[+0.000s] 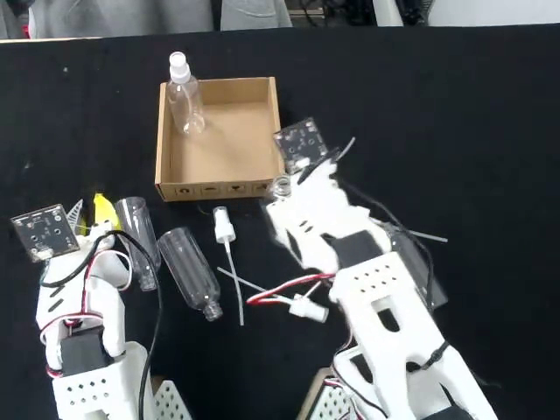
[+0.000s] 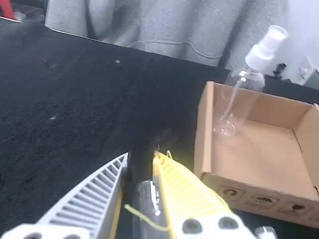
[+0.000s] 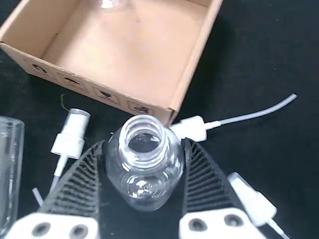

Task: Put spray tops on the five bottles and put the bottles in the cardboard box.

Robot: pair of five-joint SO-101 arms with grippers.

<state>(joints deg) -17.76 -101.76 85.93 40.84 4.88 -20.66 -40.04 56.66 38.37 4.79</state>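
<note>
Your right claw [image 3: 144, 143] is clamped on an uncapped bottle [image 3: 144, 172] just off the 5 o'clock corner of the cardboard box [image 3: 192, 74]. Your left claw [image 2: 141, 157] stands slightly apart at 8 o'clock on the bench [image 1: 455, 105], with a clear bottle [image 2: 147, 199] showing in its gap. One capped bottle [image 1: 185, 101] stands in the box's 11 o'clock corner.

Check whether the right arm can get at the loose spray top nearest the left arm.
Probably not as things stand: the right end effector is shut on an open bottle, so it has no free grip. The spray top lies uncovered close by.
</note>
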